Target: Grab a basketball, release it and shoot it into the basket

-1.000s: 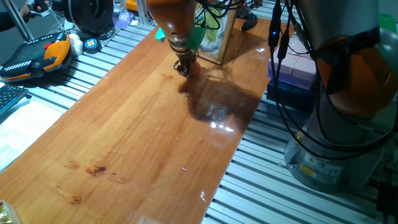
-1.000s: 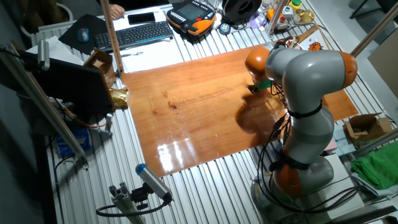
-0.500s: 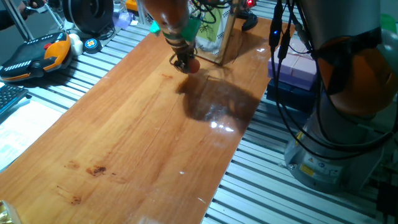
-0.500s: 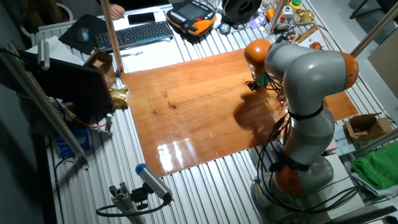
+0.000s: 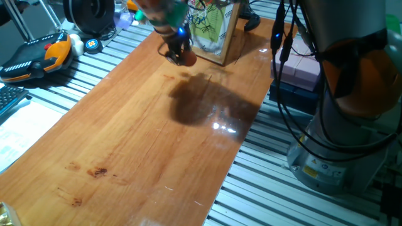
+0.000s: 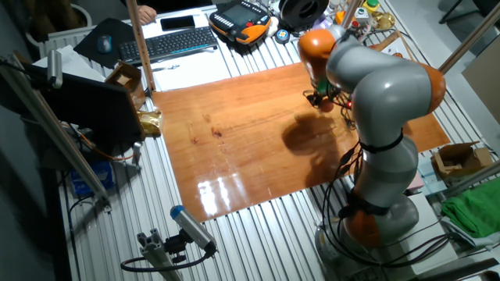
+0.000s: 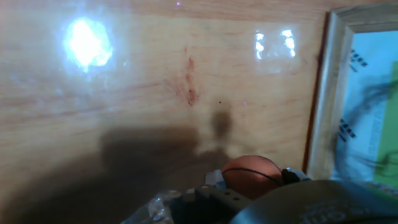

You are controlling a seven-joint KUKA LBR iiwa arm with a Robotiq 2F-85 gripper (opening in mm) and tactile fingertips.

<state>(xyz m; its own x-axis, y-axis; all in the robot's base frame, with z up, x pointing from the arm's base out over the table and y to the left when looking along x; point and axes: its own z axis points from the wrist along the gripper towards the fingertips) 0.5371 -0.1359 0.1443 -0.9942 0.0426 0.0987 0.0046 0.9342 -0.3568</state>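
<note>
While its fingers close on the basketball [image 5: 187, 59], the gripper [image 5: 182, 55] hangs above the wooden table [image 5: 138, 144], clear of the surface and just in front of the backboard [image 5: 213, 28]. Seen from the hand view, the small orange ball [image 7: 250, 176] with its faint dark lines sits pinched between the two fingers [image 7: 214, 178], which stand only as far apart as the ball is wide. The backboard's wooden frame [image 7: 320, 93] runs just beside the ball on one side, with the green-and-white picture [image 7: 370, 106] beyond it. A dark shadow [image 5: 195, 100] of the arm falls on the tabletop below the gripper, on the side away from the backboard.

From the other fixed view, the grey-and-orange arm [image 6: 383, 86] bends over the far end of the table [image 6: 234, 148], its gripper [image 6: 319, 97] near the table edge; the ball is small but can be made out there. The hoop itself cannot be told apart from the blurred gripper and cables in front of the backboard.

Beyond the table from the backboard, an orange-and-black handheld control unit [image 5: 34, 53] lies on the slatted metal bench [image 5: 94, 56]. A keyboard [image 6: 176, 43] lies near the same unit [image 6: 242, 19] in the other fixed view, well apart from the gripper.
</note>
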